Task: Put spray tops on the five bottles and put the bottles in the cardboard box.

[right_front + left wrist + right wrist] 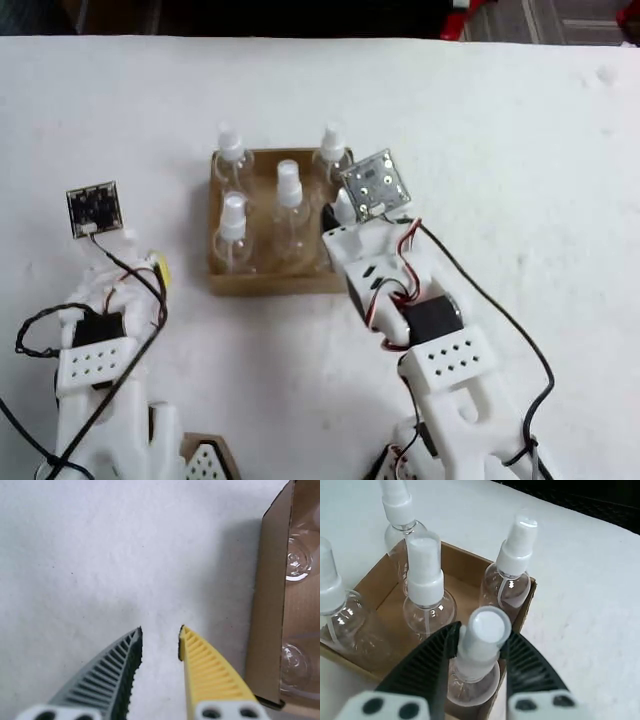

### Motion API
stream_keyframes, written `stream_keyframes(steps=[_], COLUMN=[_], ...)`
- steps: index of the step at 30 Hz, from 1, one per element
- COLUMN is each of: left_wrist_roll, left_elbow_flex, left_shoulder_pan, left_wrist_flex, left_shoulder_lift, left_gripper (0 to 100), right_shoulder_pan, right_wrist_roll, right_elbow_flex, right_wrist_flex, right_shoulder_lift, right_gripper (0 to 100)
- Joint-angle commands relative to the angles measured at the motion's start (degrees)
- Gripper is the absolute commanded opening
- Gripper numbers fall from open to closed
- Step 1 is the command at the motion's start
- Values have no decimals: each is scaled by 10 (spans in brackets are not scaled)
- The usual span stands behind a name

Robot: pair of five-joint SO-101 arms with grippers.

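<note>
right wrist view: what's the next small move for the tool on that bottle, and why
Probably open the right tool and lift it straight up. It is closed on the spray top of the fifth bottle, which stands upright inside the cardboard box beside the four other capped bottles. Nothing seems left but to let go, though whether the bottle's base touches the floor is hidden.

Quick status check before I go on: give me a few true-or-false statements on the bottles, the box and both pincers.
1. All five bottles stand in the cardboard box with spray tops on. True.
2. The left pincer holds a spray top. False: it is open and empty over the table, beside the box.
3. The right pincer grips the corner bottle at its spray top. True.
4. One bottle lies on its side outside the box. False: all stand upright inside.
</note>
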Motion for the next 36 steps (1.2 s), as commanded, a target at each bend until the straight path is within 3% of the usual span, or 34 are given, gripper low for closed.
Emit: stream_keyframes(steps=[1,36], left_wrist_roll=[-6,-6], left_elbow_flex=[-3,-3], left_shoulder_pan=[5,5], left_wrist_flex=[-8,-9], left_shoulder_lift=[-7,-7], left_gripper=[116,116], right_shoulder_pan=[-1,-1], right_wrist_roll=[5,49], right_elbow_flex=[6,54], right_wrist_flex=[-6,-44], right_shoulder_lift=[-7,-15], right_gripper=[16,19])
